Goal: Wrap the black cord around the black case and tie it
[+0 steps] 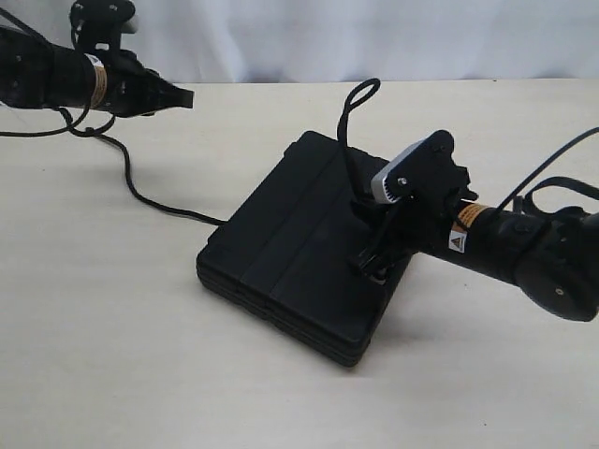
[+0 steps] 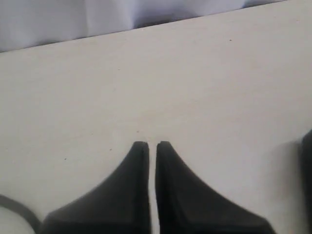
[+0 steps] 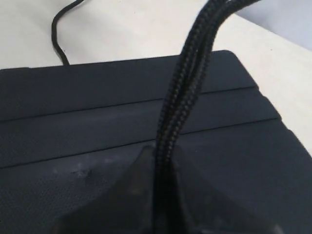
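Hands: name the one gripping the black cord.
The right hand, shut on the black cord above the black case; the left hand holds nothing.

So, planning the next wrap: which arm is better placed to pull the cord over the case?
Right. The right gripper is shut on the black cord just above the black case; the left gripper is shut, empty, over the table away from both.

The black cord (image 3: pixel 187 83) lies across the black case (image 1: pixel 281 253) on the table (image 1: pixel 94 327).

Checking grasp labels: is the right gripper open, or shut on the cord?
Shut on the black cord: the right wrist view shows the right gripper pinching its doubled braided strands over the black case.
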{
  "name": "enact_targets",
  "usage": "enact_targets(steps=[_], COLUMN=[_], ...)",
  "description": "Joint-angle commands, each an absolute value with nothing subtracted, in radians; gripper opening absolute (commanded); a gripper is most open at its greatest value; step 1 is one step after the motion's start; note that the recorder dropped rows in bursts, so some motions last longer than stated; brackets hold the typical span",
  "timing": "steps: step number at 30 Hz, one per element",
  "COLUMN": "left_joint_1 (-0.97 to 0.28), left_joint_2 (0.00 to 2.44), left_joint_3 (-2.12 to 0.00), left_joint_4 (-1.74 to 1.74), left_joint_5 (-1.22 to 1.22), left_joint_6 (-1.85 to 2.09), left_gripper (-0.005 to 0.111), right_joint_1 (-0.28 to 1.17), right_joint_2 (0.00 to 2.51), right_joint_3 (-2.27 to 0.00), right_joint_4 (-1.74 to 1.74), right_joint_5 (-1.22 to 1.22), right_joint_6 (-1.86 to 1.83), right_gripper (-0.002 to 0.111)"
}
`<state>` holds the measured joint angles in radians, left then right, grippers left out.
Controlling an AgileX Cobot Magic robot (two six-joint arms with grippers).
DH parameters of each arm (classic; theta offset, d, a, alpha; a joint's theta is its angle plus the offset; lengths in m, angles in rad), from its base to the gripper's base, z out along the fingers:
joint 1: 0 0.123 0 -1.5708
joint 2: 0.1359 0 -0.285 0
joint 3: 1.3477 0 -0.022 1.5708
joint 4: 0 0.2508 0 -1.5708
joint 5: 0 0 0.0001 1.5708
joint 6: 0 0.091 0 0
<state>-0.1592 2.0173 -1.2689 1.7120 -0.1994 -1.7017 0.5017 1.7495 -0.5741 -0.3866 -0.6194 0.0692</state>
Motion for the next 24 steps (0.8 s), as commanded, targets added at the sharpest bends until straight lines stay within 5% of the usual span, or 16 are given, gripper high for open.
enact_targets(steps=[1, 4, 12, 17, 24], left_joint_1=[-0.150, -0.150, -0.150, -0.150, -0.139], left_joint_2=[2.036, 2.036, 2.036, 2.036, 2.075], left_joint_3=[-1.271, -1.271, -1.294, -1.373, -1.561], left_joint_4=[1.744, 1.744, 1.744, 1.744, 1.744], left_joint_5=[-0.100, 0.000, 0.074, -0.179, -0.824], left_joint_6=[-1.753, -1.724, -1.592, -1.700, -1.917], left_gripper=[0.025, 0.037, 0.037, 0.036, 0.014], right_joint_1=[0.502, 0.502, 0.502, 0.502, 0.502], right_joint_2=[1.812, 1.833, 1.833, 1.833, 1.833], right_joint_3=[-0.608, -0.618, -0.618, -0.618, -0.618], right_joint_4=[-0.397, -0.398, -0.405, -0.405, -0.405], right_joint_5=[-0.593, -0.595, -0.597, -0.597, -0.601], right_joint_6=[0.075, 0.083, 0.083, 0.083, 0.083], right_gripper=[0.004, 0.004, 0.004, 0.004, 0.004])
